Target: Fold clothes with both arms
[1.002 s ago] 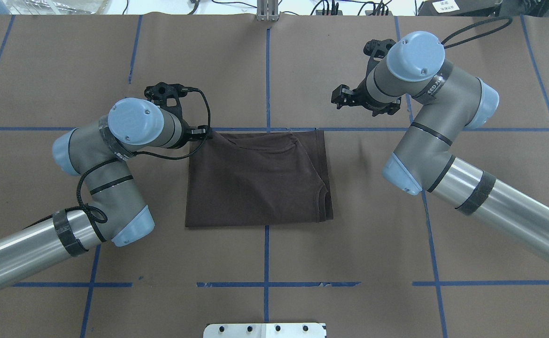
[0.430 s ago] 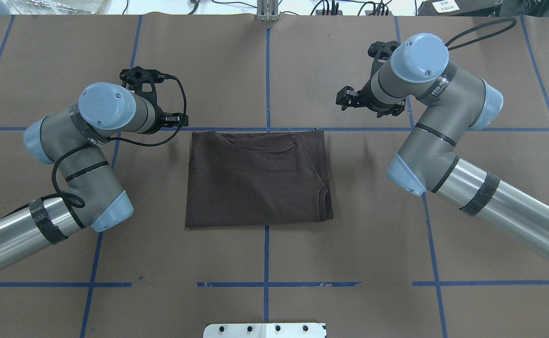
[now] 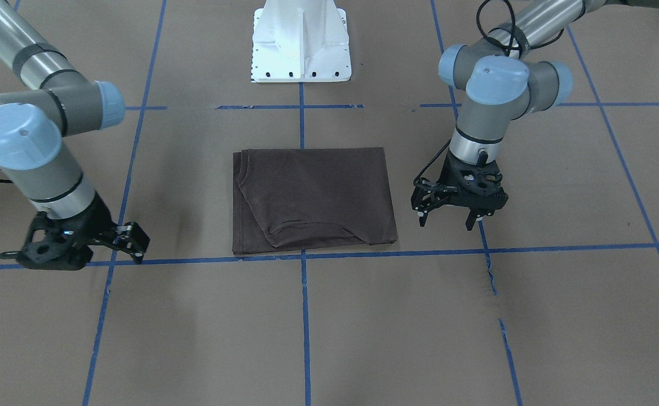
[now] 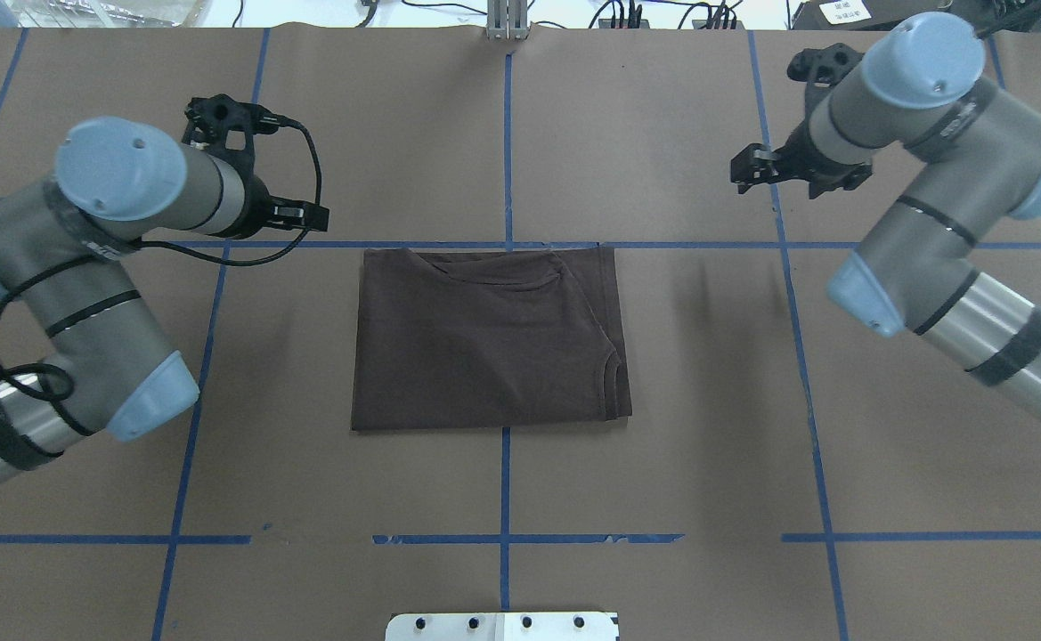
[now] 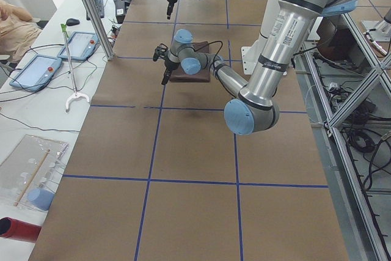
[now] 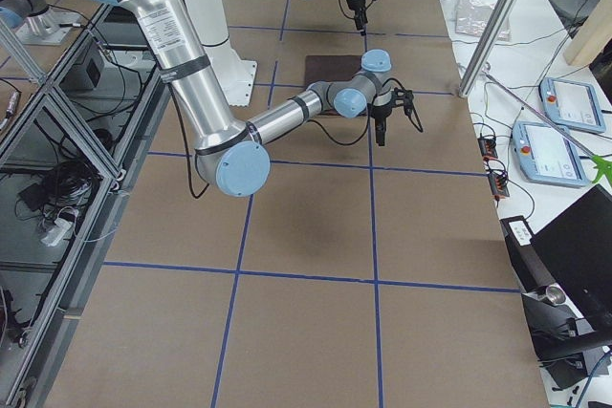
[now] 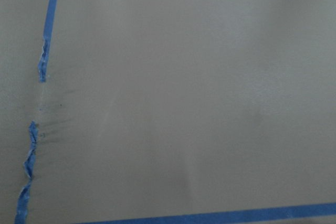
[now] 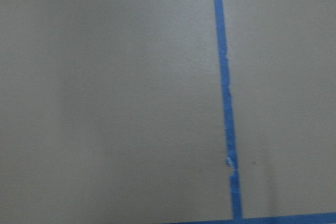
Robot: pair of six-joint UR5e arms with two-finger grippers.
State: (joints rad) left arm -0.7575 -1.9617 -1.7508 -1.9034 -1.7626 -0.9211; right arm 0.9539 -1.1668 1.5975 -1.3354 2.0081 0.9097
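The dark brown T-shirt lies folded into a flat rectangle at the middle of the table, collar at its far side; it also shows in the front view. My left gripper hangs open and empty above the paper, left of the shirt's far left corner and clear of it; in the front view its fingers are spread wide. My right gripper is open and empty, well to the right of the shirt and beyond its far edge; it also shows in the front view. Both wrist views show only paper and tape.
Brown paper with blue tape lines covers the table. The white pedestal base stands at the robot's side. Tablets and a grabber tool lie on a side bench beyond the table's far edge.
The left gripper let go of the shirt's far left corner and drew away to the left. The right gripper moved right and farther out. The shirt lies still.
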